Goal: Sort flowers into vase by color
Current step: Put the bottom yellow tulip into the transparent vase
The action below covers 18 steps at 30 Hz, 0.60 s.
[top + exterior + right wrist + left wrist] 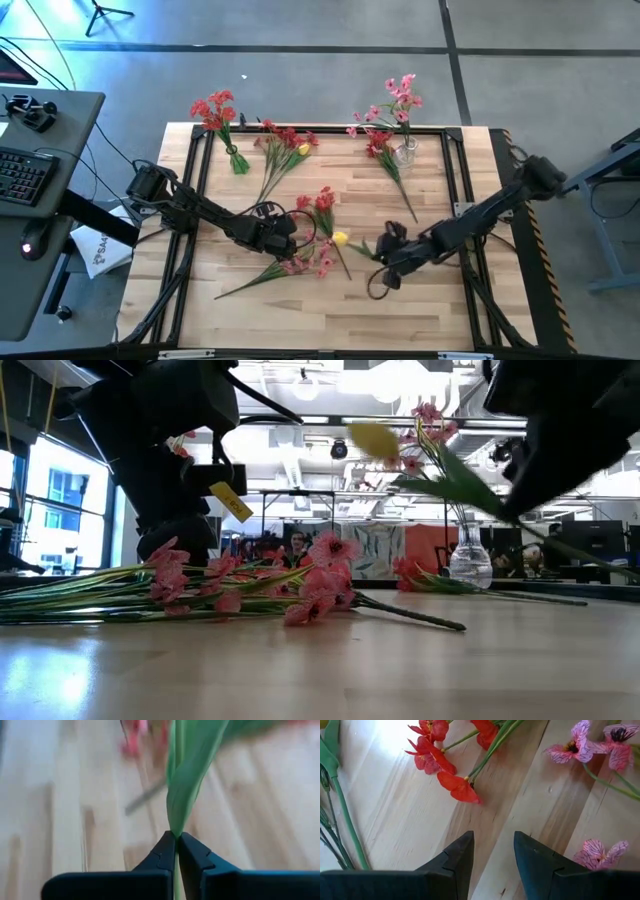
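Even overhead light was seen across the table [250,300], shadows faint. Strong glare fell on the wood beyond the left gripper [492,850]. Bg past the right gripper [176,851] was blurred, but not the green leaf [187,785]. Low view was backlit by ceiling lamps w/ arms silhouetted, near tabletop soft.

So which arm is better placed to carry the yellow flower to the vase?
Right. The right claw is already shut on the yellow flower by its stem, and the glass vase stands on its side of the table. The left claw holds nothing.
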{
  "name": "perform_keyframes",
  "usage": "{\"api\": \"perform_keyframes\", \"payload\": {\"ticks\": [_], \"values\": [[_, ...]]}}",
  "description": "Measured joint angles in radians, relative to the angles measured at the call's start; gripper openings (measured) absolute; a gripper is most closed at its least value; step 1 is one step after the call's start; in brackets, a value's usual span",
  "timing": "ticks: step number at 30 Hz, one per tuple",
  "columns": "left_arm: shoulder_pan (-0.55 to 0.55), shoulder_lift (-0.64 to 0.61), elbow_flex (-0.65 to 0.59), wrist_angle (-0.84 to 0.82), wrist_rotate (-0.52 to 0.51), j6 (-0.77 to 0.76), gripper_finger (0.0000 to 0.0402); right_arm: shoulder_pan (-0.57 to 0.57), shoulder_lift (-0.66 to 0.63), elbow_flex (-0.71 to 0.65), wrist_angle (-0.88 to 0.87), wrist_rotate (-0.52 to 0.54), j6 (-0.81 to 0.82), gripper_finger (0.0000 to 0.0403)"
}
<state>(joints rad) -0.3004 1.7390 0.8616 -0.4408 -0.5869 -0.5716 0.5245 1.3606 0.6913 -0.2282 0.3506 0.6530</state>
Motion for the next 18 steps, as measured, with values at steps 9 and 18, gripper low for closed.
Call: {"api": "perform_keyframes", "payload": {"ticks": [9, 18], "values": [[0.0, 0.0, 0.0, 0.017, -0.005, 0.0, 0.0129, -0.042, -0.213, -0.391, 0.956, 0.073, -0.418, 0.0002], [0.0, 0.0, 0.0, 0.161, -0.01, 0.118, 0.0129, -0.121, -0.216, -0.525, 1.52, 0.063, -0.771, 0.0002]]}}
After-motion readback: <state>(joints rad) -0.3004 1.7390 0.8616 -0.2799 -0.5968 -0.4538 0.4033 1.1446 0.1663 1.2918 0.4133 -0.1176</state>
